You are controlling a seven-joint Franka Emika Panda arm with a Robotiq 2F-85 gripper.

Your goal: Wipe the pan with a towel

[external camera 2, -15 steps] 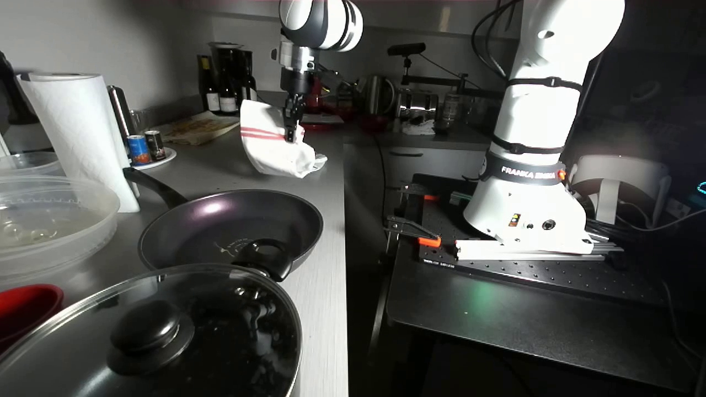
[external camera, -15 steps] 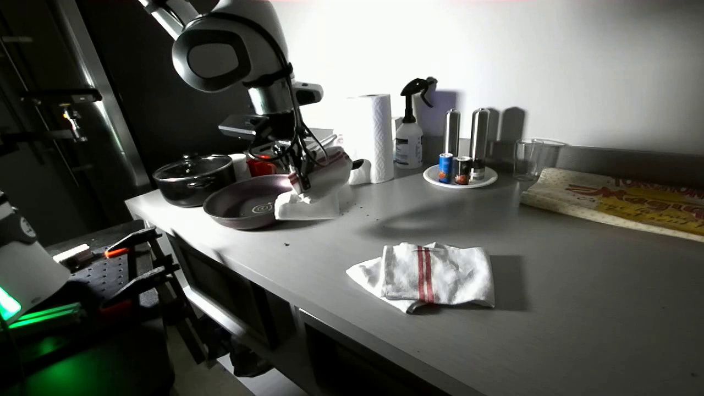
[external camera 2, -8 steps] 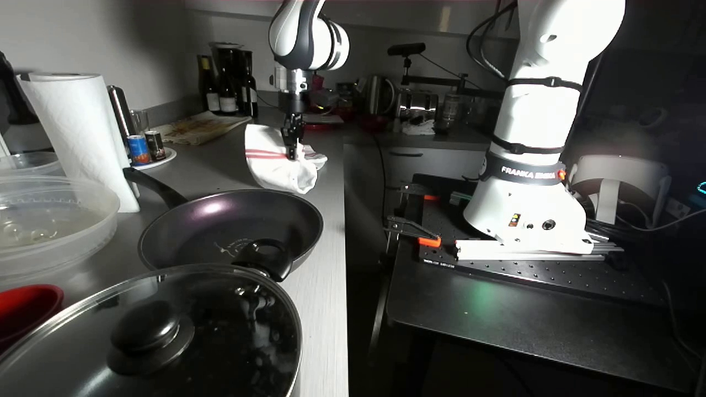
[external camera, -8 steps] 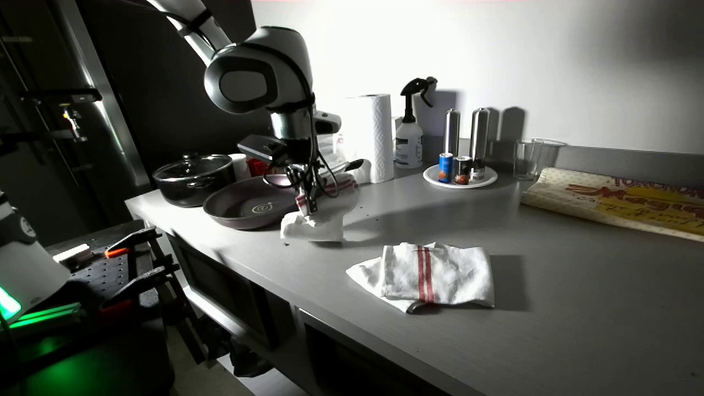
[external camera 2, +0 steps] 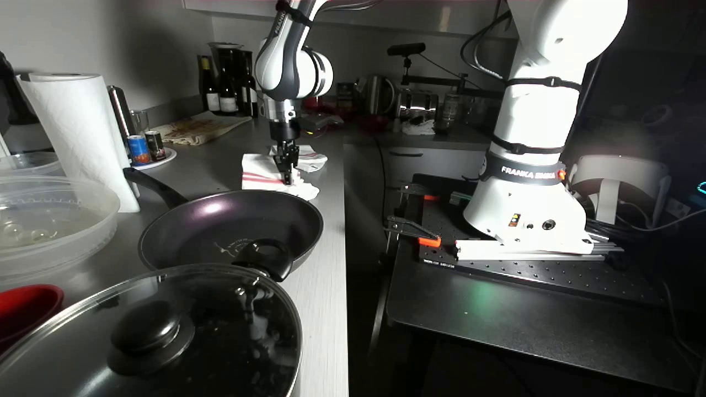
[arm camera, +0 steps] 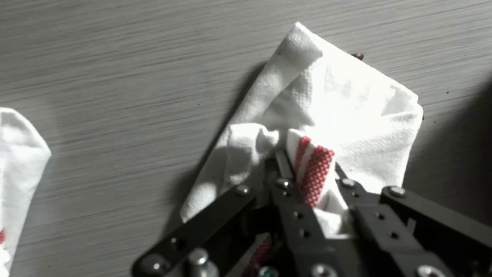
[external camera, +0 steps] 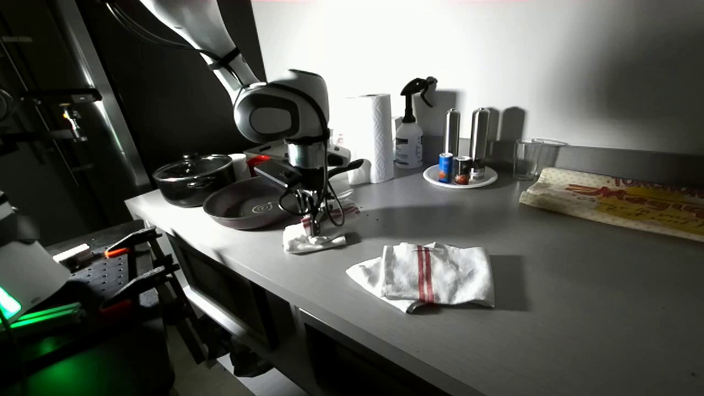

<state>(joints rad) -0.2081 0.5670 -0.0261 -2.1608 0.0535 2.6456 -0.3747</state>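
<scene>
A white towel with red stripes [arm camera: 369, 154] lies bunched on the counter just beside the pan; it also shows in both exterior views [external camera: 300, 243] [external camera 2: 258, 172]. My gripper [arm camera: 310, 163] points down with a striped fold of this towel between its fingers, and it shows in both exterior views [external camera: 314, 230] [external camera 2: 288, 177]. The fingers appear shut on the fold; the fingertips are partly hidden by cloth. The dark pan [external camera: 234, 214] [external camera 2: 193, 237] stands on the counter, its black handle [external camera 2: 157, 186] toward the wall. A second folded towel [external camera: 440, 275] [arm camera: 19, 154] lies farther along the counter.
A black pot with a glass lid [external camera: 190, 181] [external camera 2: 220, 342] stands against the pan's far side. A paper towel roll [external camera: 379, 140], a clear plastic tub [external camera 2: 60, 242] and a red bowl [external camera 2: 27, 309] stand nearby. The counter's front edge [external camera: 264, 280] runs close to the pan.
My gripper has moved almost straight down beside the pan, bringing the held towel from the air onto the counter. The pan and second towel have not moved.
</scene>
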